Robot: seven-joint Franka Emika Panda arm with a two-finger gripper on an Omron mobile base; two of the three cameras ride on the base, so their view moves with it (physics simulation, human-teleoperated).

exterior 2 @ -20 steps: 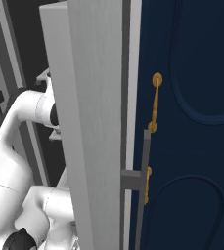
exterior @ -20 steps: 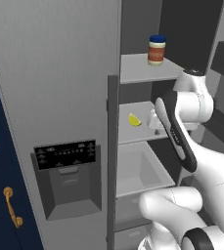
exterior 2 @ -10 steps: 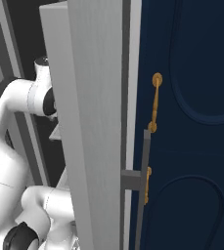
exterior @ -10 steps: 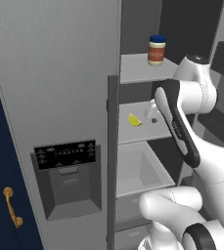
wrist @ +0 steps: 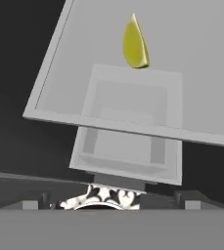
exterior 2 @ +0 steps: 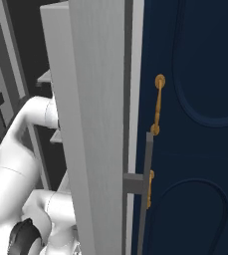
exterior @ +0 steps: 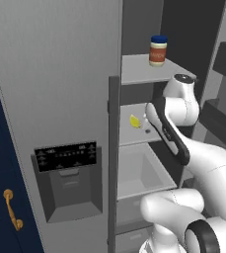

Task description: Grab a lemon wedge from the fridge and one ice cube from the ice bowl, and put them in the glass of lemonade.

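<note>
Reaching into open fridge point(exterior: 75, 74) toward lemon wedge point(exterior: 134, 121) on middle shelf point(exterior: 134, 136); end effector point(exterior: 148, 119) state indiscernible; centre jaws over wedge before closing.

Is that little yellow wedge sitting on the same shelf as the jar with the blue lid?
No. The lemon wedge lies on the middle shelf of the fridge, while the jar stands on the shelf above it.

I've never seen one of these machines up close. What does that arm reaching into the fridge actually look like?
The arm is made of smooth, rounded white segments, like glossy plastic tubes joined end to end. A long black strip runs along one segment, a joint near the bottom is ringed in dark grey, and the top joint has a round grey cap. No cables show.
</note>
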